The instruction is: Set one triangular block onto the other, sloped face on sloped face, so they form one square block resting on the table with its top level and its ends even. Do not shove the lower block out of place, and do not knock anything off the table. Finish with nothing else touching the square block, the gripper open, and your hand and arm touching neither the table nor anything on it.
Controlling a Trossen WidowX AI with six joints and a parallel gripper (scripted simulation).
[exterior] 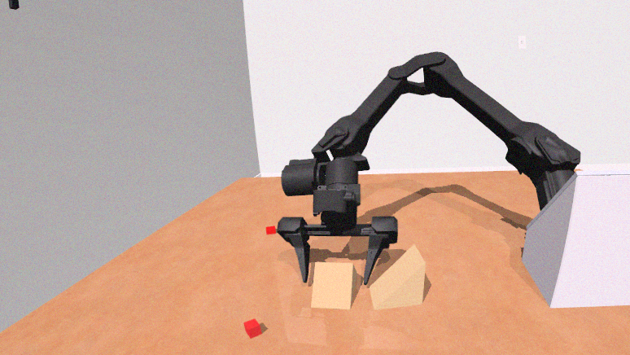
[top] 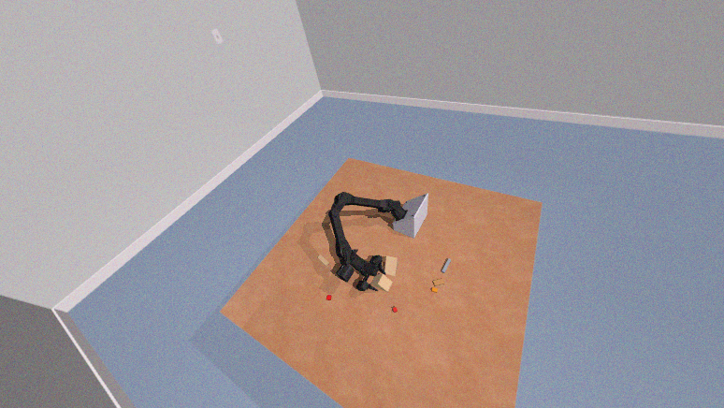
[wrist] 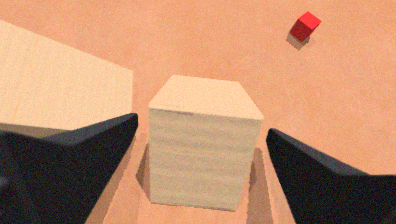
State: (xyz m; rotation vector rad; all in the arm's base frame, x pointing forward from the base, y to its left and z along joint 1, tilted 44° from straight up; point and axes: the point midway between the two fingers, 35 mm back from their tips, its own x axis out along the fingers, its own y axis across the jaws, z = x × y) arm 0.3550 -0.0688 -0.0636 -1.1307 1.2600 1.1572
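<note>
One pale wooden triangular block (top: 382, 283) (exterior: 331, 291) (wrist: 200, 157) stands on the table, its upright face toward the wrist camera and its slope facing away. My gripper (top: 380, 281) (exterior: 335, 282) (wrist: 203, 126) is open and empty, low over this block, with one fingertip on each side and a gap showing at both sides in the wrist view. The other triangular block (top: 390, 265) (exterior: 403, 282) (wrist: 65, 82) stands apart beside it, toward the robot's base, turned at an angle. It is close to the near finger and partly hidden by it in the wrist view.
Red cubes lie on the table: one (top: 394, 309) (exterior: 252, 328) (wrist: 305, 27) beyond the blocks, another (top: 328, 297) (exterior: 270, 230) to the side. A small pale piece (top: 323, 259) lies behind the hand. A grey bar (top: 445, 265) and an orange piece (top: 434, 289) lie farther off. The grey base (top: 419, 217) (exterior: 544, 247) stands nearby.
</note>
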